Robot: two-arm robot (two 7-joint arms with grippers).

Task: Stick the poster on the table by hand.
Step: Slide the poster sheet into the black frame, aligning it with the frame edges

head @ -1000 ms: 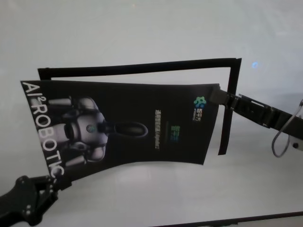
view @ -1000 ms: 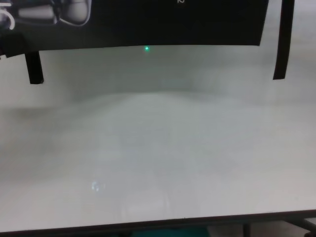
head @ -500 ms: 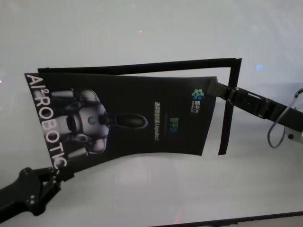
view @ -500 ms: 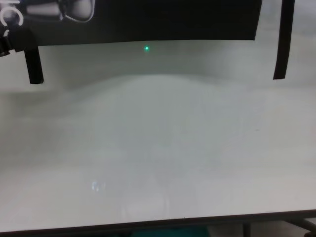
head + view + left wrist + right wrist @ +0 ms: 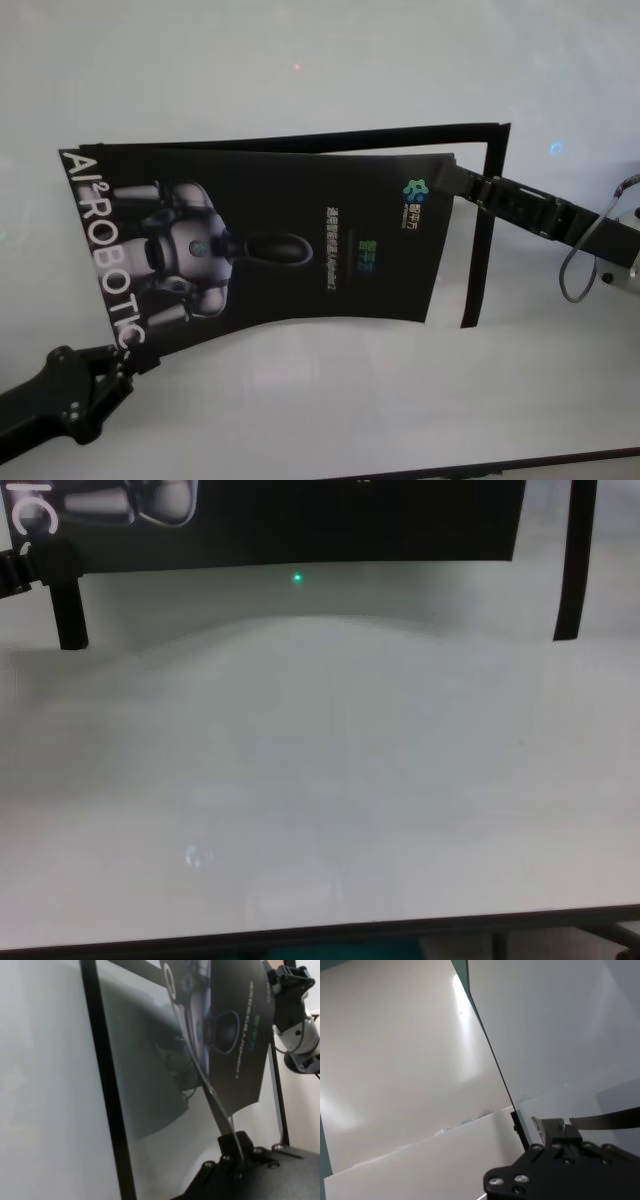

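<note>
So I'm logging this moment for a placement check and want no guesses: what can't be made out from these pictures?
- Head view: whether the poster touches the table; the sheet itself hides its underside.
- Head view: the small print at the poster's middle is too small to read.
- Chest view: the poster's upper part is cut off by the top edge.
- Right wrist view: the right end effector hides how much of the poster it pinches.
- Head view: the left end effector sits at the poster's near corner.

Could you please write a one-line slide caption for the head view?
Both grippers, left and right, hold the poster by opposite corners above the table.
</note>
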